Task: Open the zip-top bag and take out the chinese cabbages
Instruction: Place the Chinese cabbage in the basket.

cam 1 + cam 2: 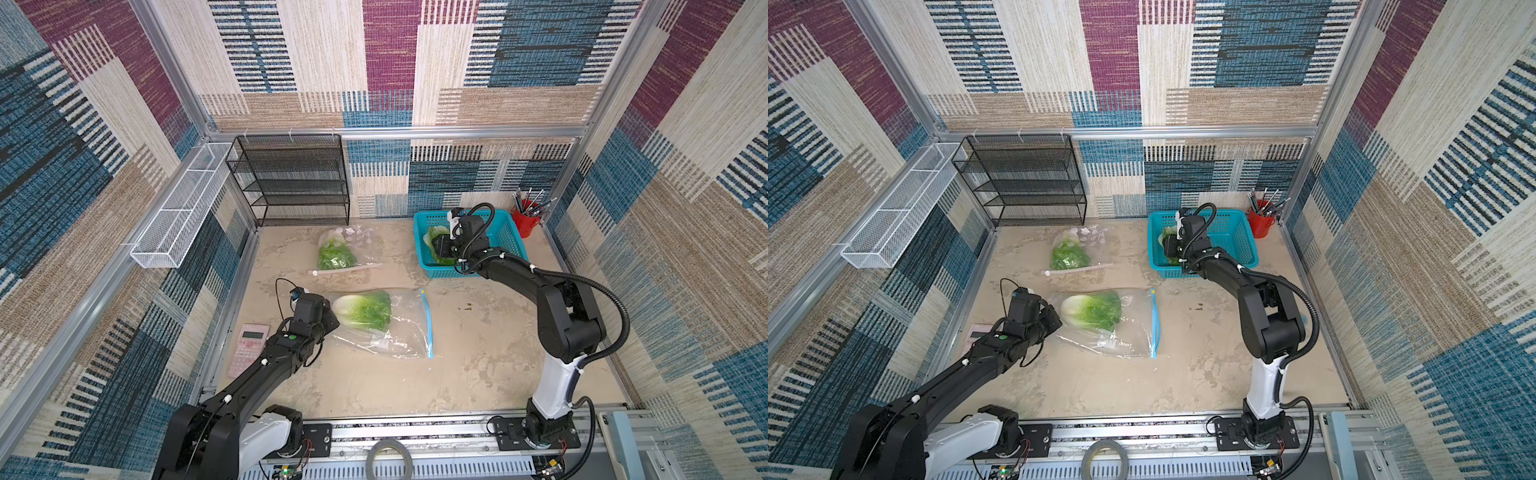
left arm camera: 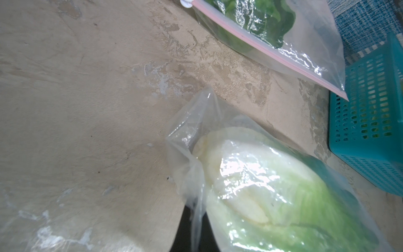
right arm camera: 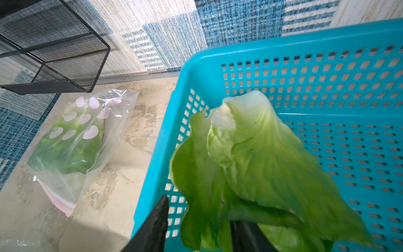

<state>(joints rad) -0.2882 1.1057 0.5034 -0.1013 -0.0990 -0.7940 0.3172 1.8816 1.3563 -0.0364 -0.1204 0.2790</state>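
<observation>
A clear zip-top bag (image 1: 399, 328) with a blue zip strip lies mid-table, one chinese cabbage (image 1: 365, 309) inside it. My left gripper (image 1: 332, 322) is shut on the bag's closed end, away from the zip; in the left wrist view the film (image 2: 196, 174) runs down between the dark fingers, with the white stalk (image 2: 250, 185) beside them. My right gripper (image 1: 438, 245) hangs over the teal basket (image 1: 511, 232). Its jaws stand apart around a loose green cabbage (image 3: 261, 157), and one finger (image 3: 159, 213) is clear of the leaves.
A second bag (image 1: 345, 249) with pink hearts and a pink zip holds more greens at the back. A black mesh shelf (image 1: 291, 178), a white wire rack (image 1: 183, 208), a red pen cup (image 1: 525, 220) and a pink calculator (image 1: 249, 347) line the edges.
</observation>
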